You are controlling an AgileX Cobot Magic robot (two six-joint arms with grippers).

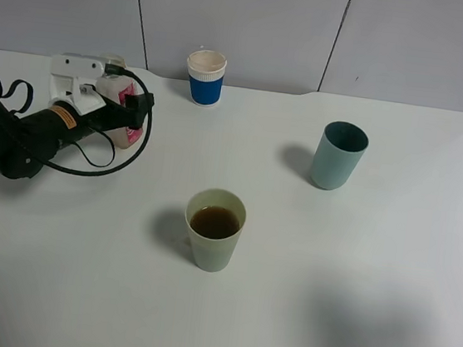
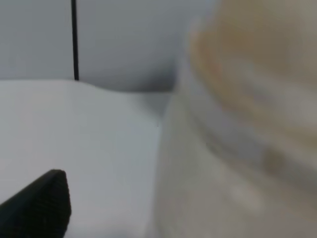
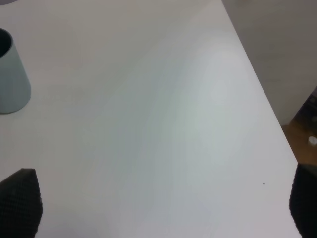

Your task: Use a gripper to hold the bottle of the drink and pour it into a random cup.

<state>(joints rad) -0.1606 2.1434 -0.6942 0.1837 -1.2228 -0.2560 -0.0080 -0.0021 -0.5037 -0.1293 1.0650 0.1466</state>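
A white table [image 1: 352, 288] under grey wall panels carries everything. At the left of the overhead frame my left gripper [image 1: 118, 106] is clamped on the bottle of the drink [image 1: 124, 111], keeping it well clear of the cups. The cup [image 1: 214, 230], at centre, already holds brown drink, so I judge the pour done. My right gripper's [image 3: 163, 208] jaws stand apart, idle.

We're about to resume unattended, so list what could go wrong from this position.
1. The left gripper sits around the bottle near the table's far left corner; a clumsy release or retreat might tip it, and it has no cap.
2. The yellow-green cup is fairly full of brown drink; a bump or more pouring could spill it.
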